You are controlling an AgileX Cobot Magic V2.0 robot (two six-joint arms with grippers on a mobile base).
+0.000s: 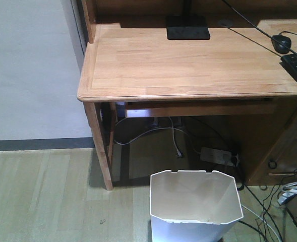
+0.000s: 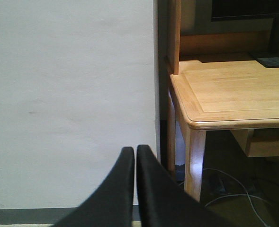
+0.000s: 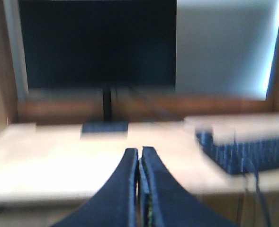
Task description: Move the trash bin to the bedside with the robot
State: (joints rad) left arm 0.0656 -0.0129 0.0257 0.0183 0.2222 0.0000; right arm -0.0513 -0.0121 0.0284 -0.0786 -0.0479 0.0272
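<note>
Black fingers of the left gripper are pressed together with nothing between them, pointing at a bare white wall just beside the corner of the wooden bench. The right gripper is likewise closed and empty. Its view is blurred, but it looks across the bench top toward a dark monitor on a stand, with what seems to be a keyboard off to one side.

Farther out, the front view shows the trash bin upright on the floor, close to the bottom edge of the picture, in front of the bench and a little way out from its left leg. Its angular rim is open and its cream inside looks empty. Loose cables and a power strip lie on the floor behind and to the right of it, under the bench.

Neither gripper is near the bin, and neither arm shows in the front view. No bedside appears in any view, so where the bin must go cannot be told from here. By my reading the task has hardly begun. The bin has yet to be grasped or pushed, and the whole carry to the bedside is left, with the cables nearby something to steer clear of.
</note>
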